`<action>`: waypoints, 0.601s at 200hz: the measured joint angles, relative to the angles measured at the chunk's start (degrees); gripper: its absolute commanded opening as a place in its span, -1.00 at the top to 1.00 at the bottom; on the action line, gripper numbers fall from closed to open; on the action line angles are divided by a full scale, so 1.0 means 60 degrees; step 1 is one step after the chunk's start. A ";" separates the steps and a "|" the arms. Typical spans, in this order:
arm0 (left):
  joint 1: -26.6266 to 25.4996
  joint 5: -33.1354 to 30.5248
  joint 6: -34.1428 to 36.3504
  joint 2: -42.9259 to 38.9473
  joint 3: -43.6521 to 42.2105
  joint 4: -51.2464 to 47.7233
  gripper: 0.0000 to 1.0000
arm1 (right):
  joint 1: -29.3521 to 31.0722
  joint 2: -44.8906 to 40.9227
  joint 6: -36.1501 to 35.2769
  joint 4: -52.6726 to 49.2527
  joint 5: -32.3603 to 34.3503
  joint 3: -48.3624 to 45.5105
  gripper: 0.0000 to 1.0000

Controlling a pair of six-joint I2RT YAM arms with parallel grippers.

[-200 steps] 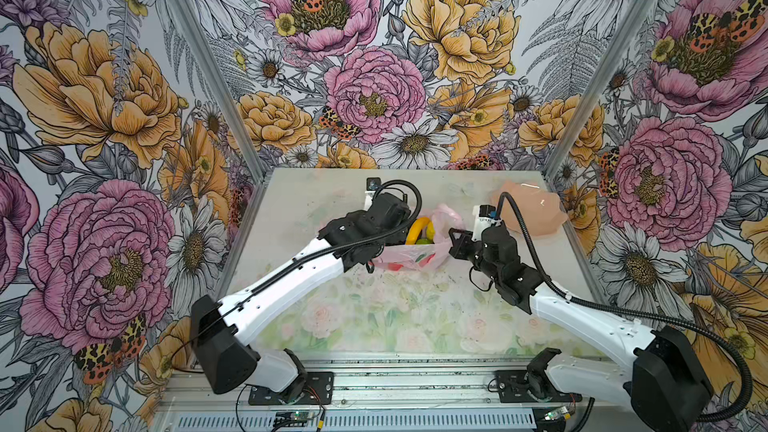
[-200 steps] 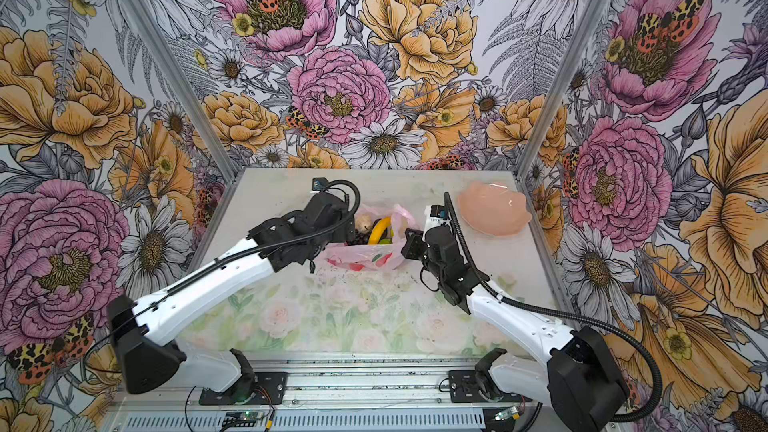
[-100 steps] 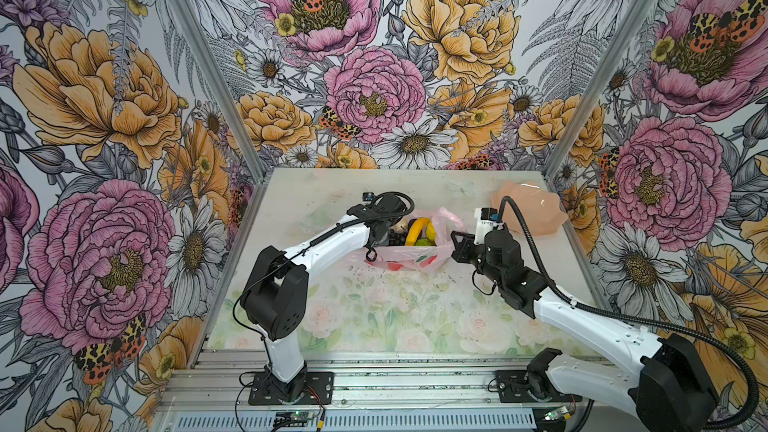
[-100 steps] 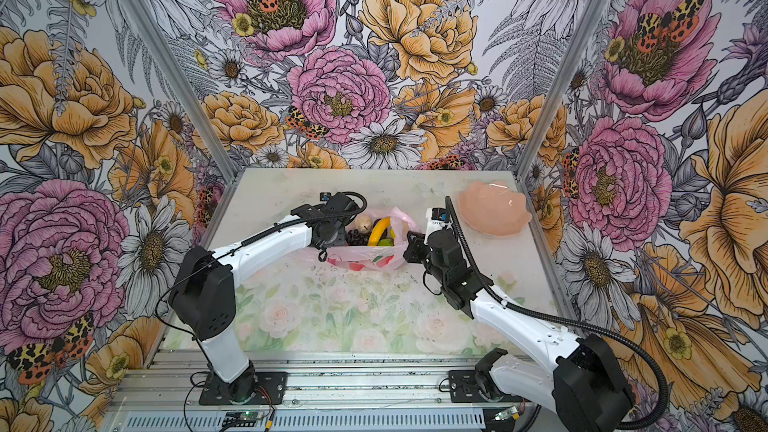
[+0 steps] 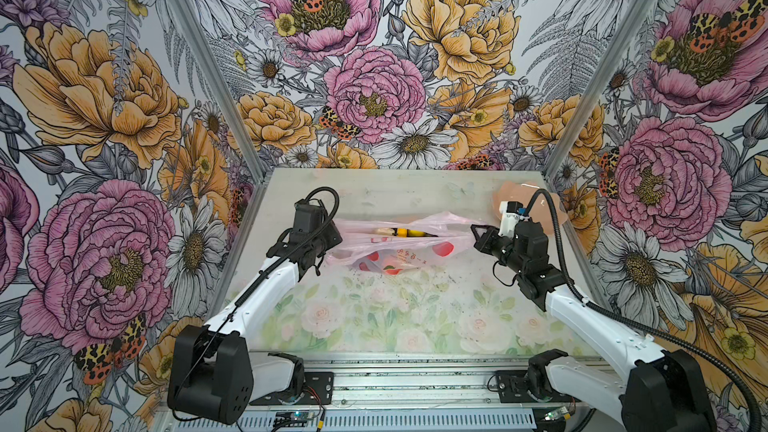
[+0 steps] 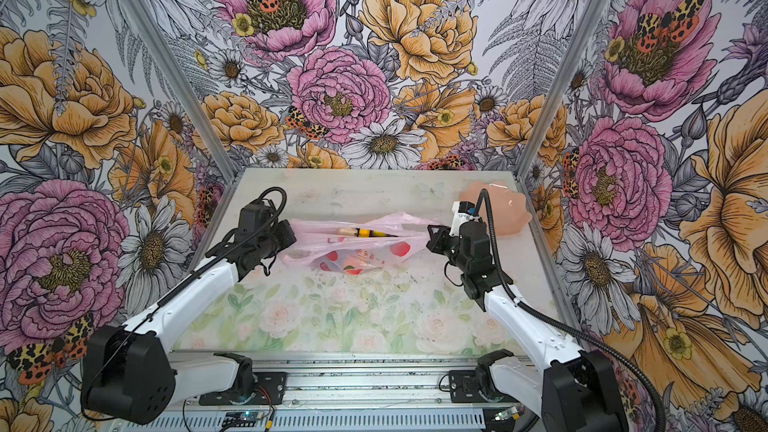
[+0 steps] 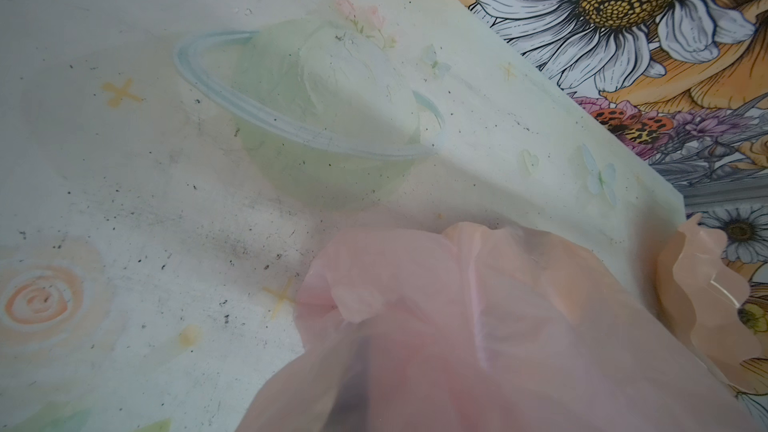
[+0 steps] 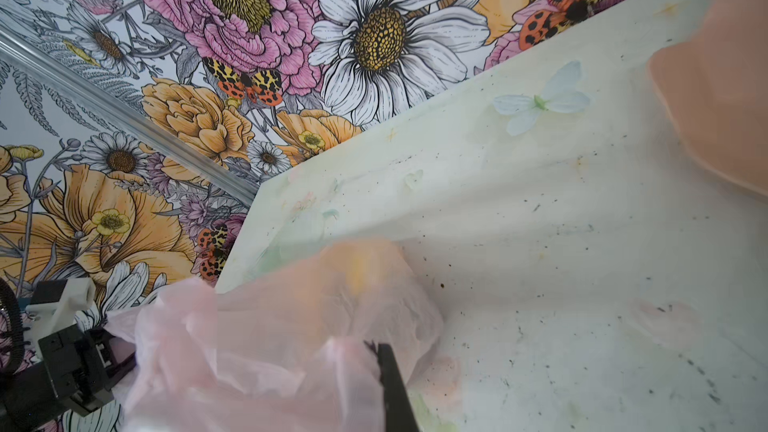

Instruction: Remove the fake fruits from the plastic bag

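Midway up the tabletop [image 5: 374,317], a pink plastic bag [image 5: 399,253] stretches between left tool [image 5: 336,238] and right tool [image 5: 474,231] — both clamped on its ends. A yellow banana [image 5: 411,232] shows through its slit mouth; lifting evenly, then tipping, should spill the fruits.

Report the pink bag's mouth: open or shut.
Open, but only a narrow slit: the plastic bag, stretched between the left claw and right claw, shows the yellow banana through the gap.
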 measured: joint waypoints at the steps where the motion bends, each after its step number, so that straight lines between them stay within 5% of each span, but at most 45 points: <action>1: 0.0004 0.0033 0.0000 0.0000 -0.0022 0.0007 1.00 | 0.0011 0.0015 0.0000 0.0000 0.0004 -0.0004 1.00; 18: -0.0069 0.0372 -0.0033 0.0215 -0.0076 0.0280 1.00 | 0.0244 0.0306 -0.0011 -0.0051 0.0051 -0.0018 1.00; 43: -0.0466 0.0532 0.0007 0.0667 0.0040 0.0433 1.00 | 0.0943 0.0353 -0.0433 -0.0750 0.0532 0.0211 0.01; 69: -0.0933 0.0474 0.0204 0.1049 0.0488 0.0313 1.00 | 0.1832 0.0124 -0.1402 -0.1993 0.1483 0.1115 -0.52; 120: -0.1118 0.0047 0.0361 0.1100 0.0820 0.0109 1.00 | 0.2881 -0.1402 -0.3122 -0.4827 0.4302 0.2575 -0.65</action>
